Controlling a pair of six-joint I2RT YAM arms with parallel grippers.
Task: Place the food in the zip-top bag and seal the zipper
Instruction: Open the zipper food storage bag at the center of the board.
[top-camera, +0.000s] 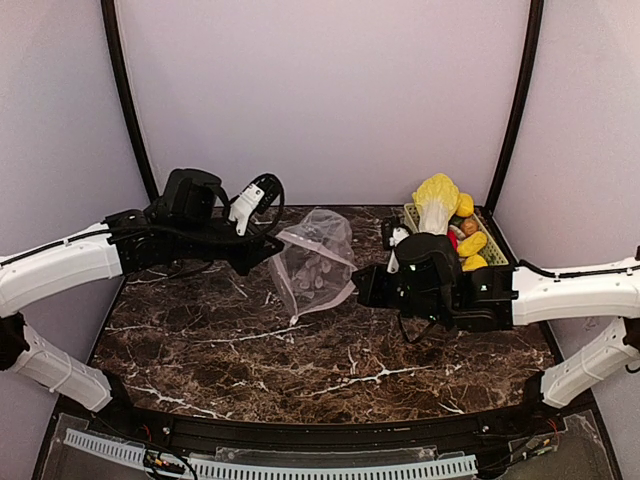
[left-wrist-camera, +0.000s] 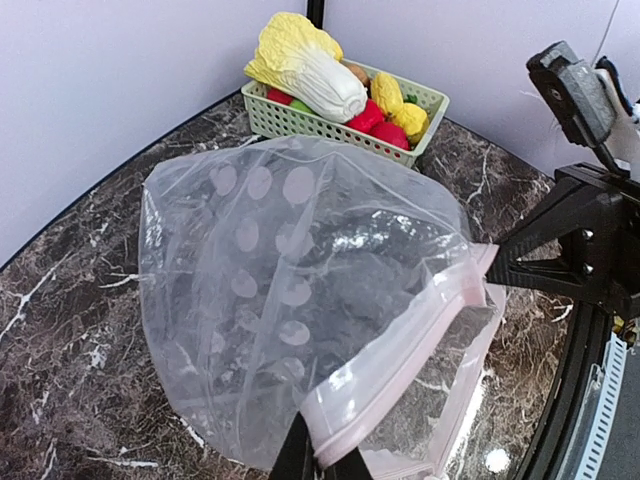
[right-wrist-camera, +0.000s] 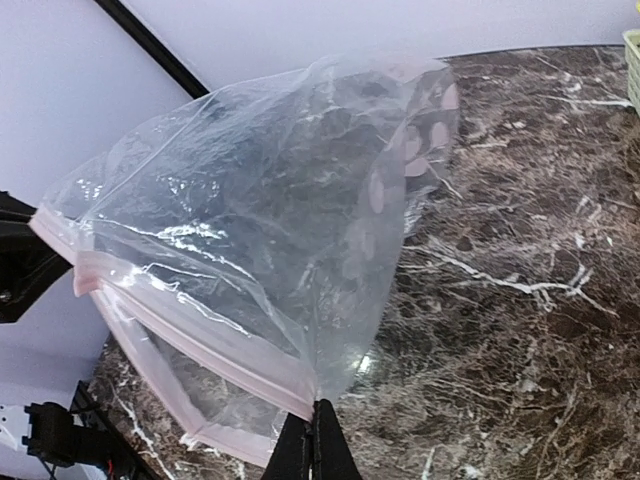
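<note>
The clear zip-top bag (top-camera: 315, 260) with pale dots hangs open and empty between my two grippers, above the marble table. My left gripper (top-camera: 278, 243) is shut on one end of the pink-white zipper strip (left-wrist-camera: 420, 345), seen in the left wrist view (left-wrist-camera: 320, 455). My right gripper (top-camera: 357, 288) is shut on the strip's other end (right-wrist-camera: 200, 345), seen in the right wrist view (right-wrist-camera: 315, 440). The food sits in the light green basket (top-camera: 495, 240) at the back right: the yellow-white cabbage (top-camera: 437, 200) on top, with yellow (left-wrist-camera: 388, 92) and red (left-wrist-camera: 390, 133) pieces beside it. No slider tab shows.
The basket (left-wrist-camera: 330, 128) stands against the right back corner, just behind my right arm (top-camera: 560, 290). Pale walls close the table on three sides. The dark marble table (top-camera: 300, 350) shows bare in front of the bag.
</note>
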